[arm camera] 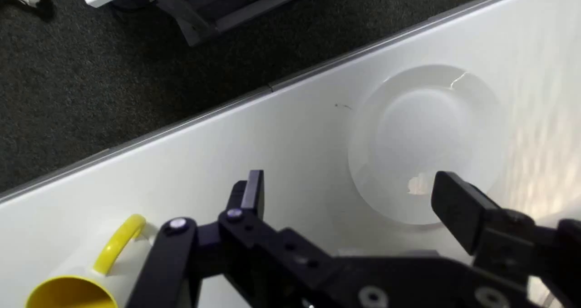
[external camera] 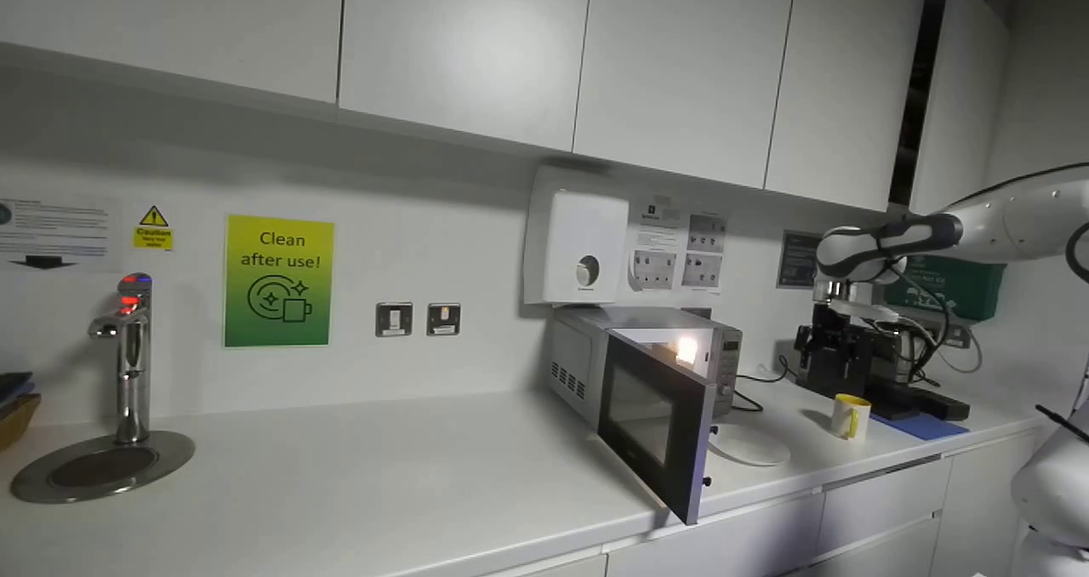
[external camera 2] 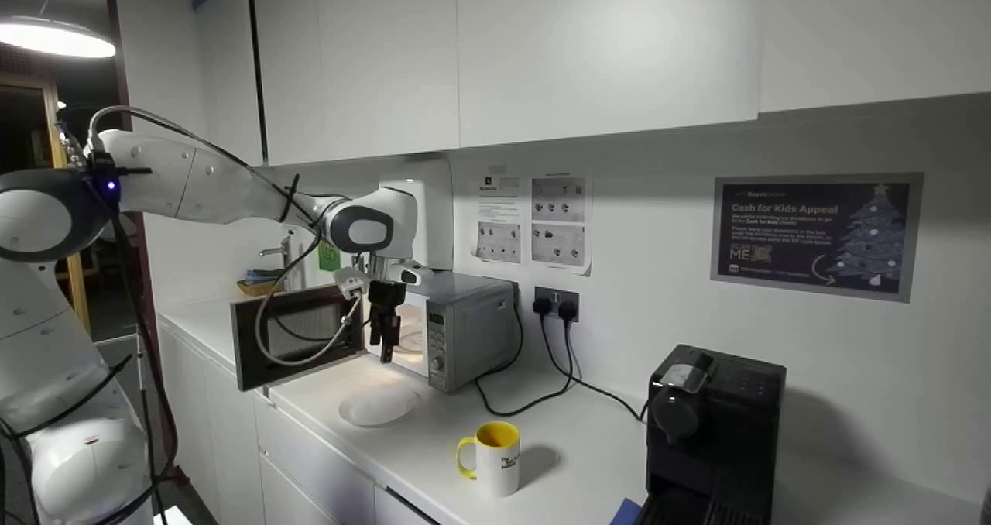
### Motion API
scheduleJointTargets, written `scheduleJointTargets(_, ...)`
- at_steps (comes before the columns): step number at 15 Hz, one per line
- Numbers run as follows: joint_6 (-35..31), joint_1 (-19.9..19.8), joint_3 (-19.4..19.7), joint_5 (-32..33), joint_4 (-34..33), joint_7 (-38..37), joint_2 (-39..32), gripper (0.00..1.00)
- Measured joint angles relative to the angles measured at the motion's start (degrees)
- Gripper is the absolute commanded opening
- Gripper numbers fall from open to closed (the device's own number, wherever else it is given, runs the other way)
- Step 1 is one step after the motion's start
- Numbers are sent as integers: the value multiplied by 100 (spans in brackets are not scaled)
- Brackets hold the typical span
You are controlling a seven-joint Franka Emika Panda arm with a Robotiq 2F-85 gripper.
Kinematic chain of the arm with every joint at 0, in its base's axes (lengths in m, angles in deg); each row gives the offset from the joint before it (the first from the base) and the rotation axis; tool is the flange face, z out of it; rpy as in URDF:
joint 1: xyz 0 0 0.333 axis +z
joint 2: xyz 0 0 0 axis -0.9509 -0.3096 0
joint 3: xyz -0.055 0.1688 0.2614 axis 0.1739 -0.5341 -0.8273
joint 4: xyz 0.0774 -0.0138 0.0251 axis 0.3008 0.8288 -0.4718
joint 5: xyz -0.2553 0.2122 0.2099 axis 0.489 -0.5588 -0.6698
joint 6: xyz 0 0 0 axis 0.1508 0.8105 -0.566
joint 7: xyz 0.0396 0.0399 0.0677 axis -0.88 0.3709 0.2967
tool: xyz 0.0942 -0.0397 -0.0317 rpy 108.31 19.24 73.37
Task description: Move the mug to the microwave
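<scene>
One mug (external camera 2: 498,464) stands below and aside from the parted, empty jaws; pickup seems the step, next calling for a sideways descent away from the microwave (external camera 2: 480,327).

The white tabletop (external camera: 366,483) is long, with a straight front edge; tap (external camera: 133,373), open microwave (external camera 2: 476,339) and coffee machine (external camera 2: 720,432) stand near the back edge; plate (arm camera: 417,135) and blue sheet (external camera: 919,426) lie near the front; the mug (external camera 2: 496,463) stands upright between plate and coffee machine.
</scene>
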Motion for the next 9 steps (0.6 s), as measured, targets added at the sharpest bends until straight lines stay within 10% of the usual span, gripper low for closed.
scheduleJointTargets(9,-1451,-665,-79,1346,1234,-1618,316,100)
